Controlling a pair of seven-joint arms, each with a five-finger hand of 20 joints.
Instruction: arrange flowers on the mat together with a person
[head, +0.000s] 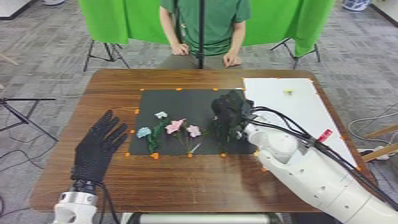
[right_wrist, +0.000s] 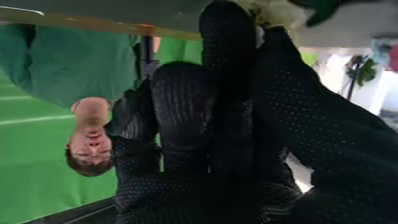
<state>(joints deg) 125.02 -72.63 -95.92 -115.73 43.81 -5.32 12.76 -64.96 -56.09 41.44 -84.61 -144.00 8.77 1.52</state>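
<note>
On the dark mat lie several flowers: a light blue one, a paler one above it, and two pink ones, stems pointing toward the robot. My right hand is over the mat's right part, right of the pink flowers. In the right wrist view a cream-white flower with a dark green leaf sits at the tips of the right hand, pinched between thumb and finger and partly hidden by them. Left of the mat, my left hand has its fingers straight and holds nothing.
A white sheet covers the table's right side, with a small yellow-green piece on it. Orange marks line the mat's edges. Bare brown table runs along the near side, and my right arm crosses the right side.
</note>
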